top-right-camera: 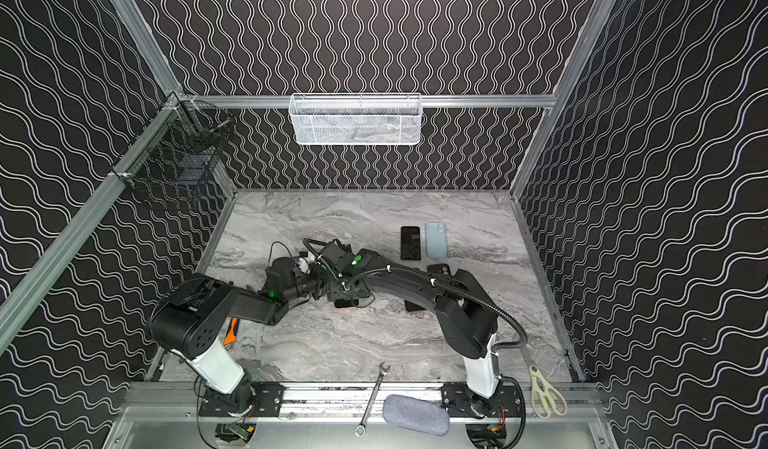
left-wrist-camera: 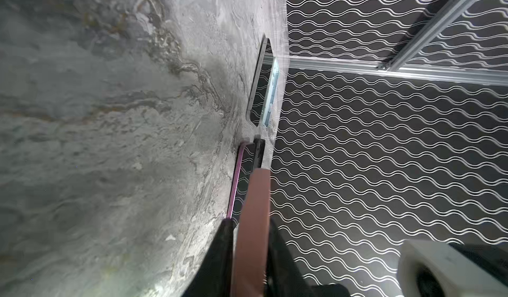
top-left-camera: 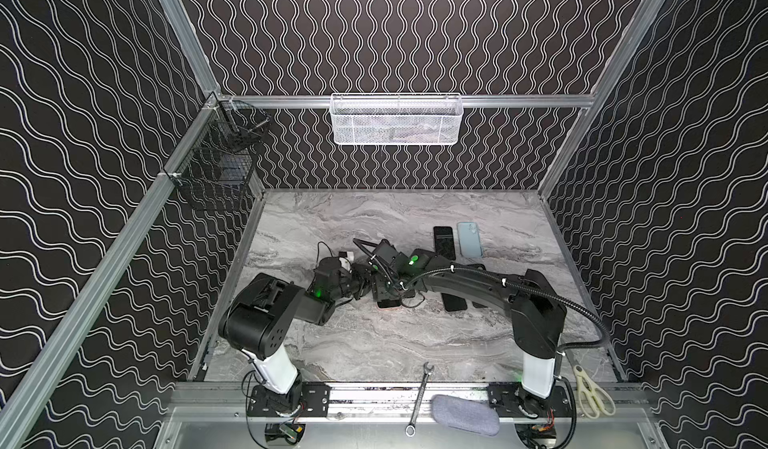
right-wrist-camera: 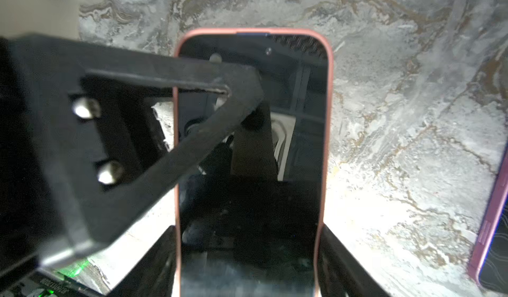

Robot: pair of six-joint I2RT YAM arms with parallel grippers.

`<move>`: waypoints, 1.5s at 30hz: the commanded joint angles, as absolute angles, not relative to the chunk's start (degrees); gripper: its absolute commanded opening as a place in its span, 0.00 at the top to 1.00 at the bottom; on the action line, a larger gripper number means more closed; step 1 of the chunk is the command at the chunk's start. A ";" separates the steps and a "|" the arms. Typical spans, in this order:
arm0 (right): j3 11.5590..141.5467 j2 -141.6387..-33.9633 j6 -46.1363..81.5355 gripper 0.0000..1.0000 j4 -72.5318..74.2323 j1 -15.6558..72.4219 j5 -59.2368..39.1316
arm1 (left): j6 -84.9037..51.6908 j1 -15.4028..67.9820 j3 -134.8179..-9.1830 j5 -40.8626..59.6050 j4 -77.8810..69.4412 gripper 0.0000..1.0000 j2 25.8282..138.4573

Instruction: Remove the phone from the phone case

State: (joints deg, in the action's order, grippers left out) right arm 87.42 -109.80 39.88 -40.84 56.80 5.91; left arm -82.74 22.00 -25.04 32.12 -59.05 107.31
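Both top views are looking steeply down from high above the near edge, sharing nearly the whole scene: counter (top-left-camera: pixel 374 343) (top-right-camera: pixel 332 343) and far wall (top-left-camera: pixel 395 31). The left wrist camera is skimming low over the counter, rolled sideways, facing right past the pink phone case (left-wrist-camera: pixel 253 227) close by. The right wrist camera is looking down from just above that case (right-wrist-camera: pixel 329 103); both wrist views are catching the purple phone (left-wrist-camera: pixel 243 177) (right-wrist-camera: pixel 488 232)

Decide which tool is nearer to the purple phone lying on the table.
Right. The right tool straddles the pink-cased phone, one finger on the side facing the purple phone. The left tool is closing on the pink-cased phone's opposite edge, farther away.
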 commanded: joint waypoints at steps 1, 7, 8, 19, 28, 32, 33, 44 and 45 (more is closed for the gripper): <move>87.36 -109.16 40.34 0.52 -38.58 56.87 6.51 | -85.61 22.87 -24.57 31.27 -66.97 0.82 107.52; 87.49 -109.33 40.54 0.52 -38.70 56.78 6.89 | -85.34 23.38 -23.82 30.41 -66.97 0.94 105.58; 87.55 -109.42 40.60 0.52 -38.79 56.78 6.86 | -85.26 23.31 -23.73 30.41 -66.97 1.00 105.31; 84.72 -103.35 40.27 0.12 -36.32 56.69 9.91 | -82.91 23.37 -24.50 30.10 -65.50 1.00 101.49; 77.93 -92.21 37.56 0.00 -30.03 55.21 13.22 | -73.98 23.18 -28.75 26.45 -44.78 1.00 89.06; 74.29 -85.59 36.08 0.00 -27.32 55.02 17.47 | -71.91 22.76 -31.18 24.60 -40.02 1.00 84.97; 72.77 -83.83 35.09 0.00 -25.50 55.02 18.27 | -70.96 22.64 -31.77 23.73 -38.76 1.00 84.12; 57.62 -66.54 28.86 0.00 -10.69 49.04 9.05 | -59.80 22.24 -41.42 16.17 -29.60 1.00 77.18; 55.75 -65.43 28.99 0.00 -9.29 48.21 7.46 | -59.10 22.26 -41.76 16.26 -29.69 1.00 76.96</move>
